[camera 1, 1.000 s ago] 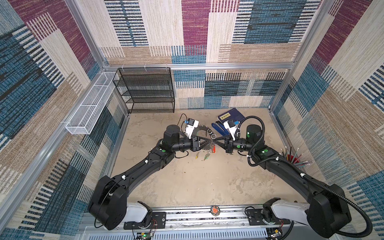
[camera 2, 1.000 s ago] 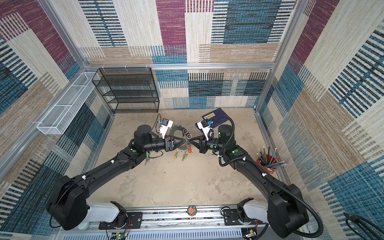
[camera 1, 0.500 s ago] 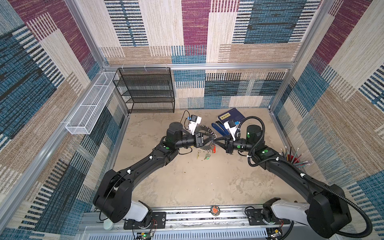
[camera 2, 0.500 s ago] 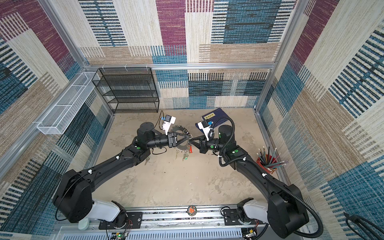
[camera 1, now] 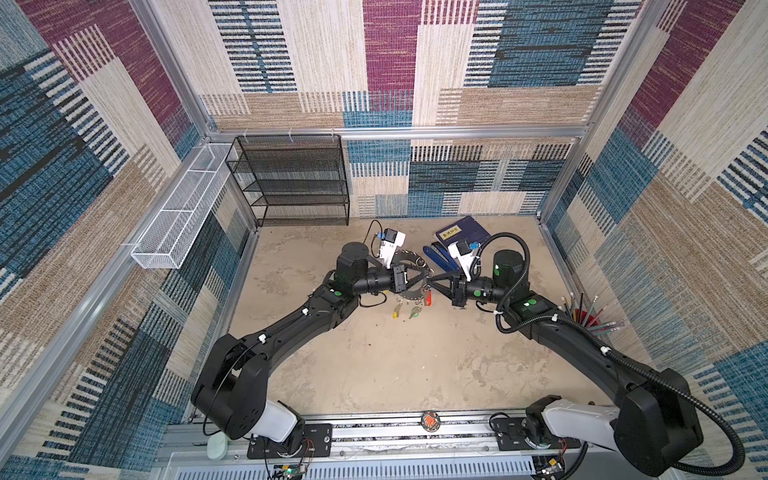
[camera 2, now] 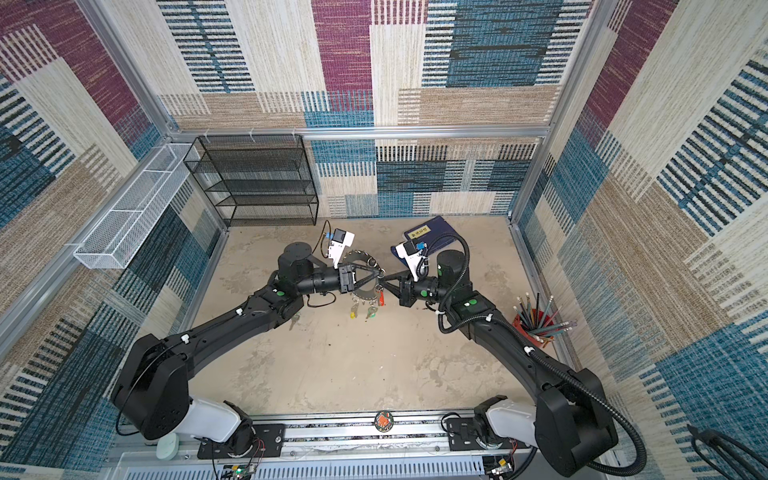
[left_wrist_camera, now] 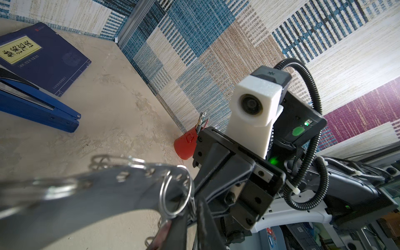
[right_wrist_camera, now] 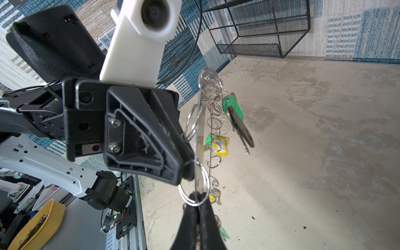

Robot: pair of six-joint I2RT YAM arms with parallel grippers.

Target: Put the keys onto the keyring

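since the earlier frames the left tool [camera 1: 429, 273] has drawn its jaws together, where they stood spread a moment ago, and its tip now sits a little further up both top views. it pinches the rim of the keyring [camera 1: 404, 261], with one of its fingertips [right_wrist_camera: 187, 171] pressed against the thin grey disc in the right wrist view. the right tool [camera 1: 429, 284] meets it almost tip to tip from the other side. its jaws are closed tight on the same stretch of rim, where a large split ring [right_wrist_camera: 194, 188] loops past its fingers [right_wrist_camera: 207, 219]. between them the keyring hangs upright in the air above the middle of the desk [camera 1: 374, 365], edge-on to the right wrist camera. a red tag [camera 1: 428, 297] and a yellow tag [camera 1: 396, 312] dangle below it. a black-headed key [right_wrist_camera: 240, 127] hangs off one face of the disc beside a green tag [right_wrist_camera: 233, 106]. behind the tools lie a blue book [camera 1: 462, 232] and a blue stapler [camera 1: 436, 254]. a red pencil cup [camera 1: 584, 320] stands by the right wall.
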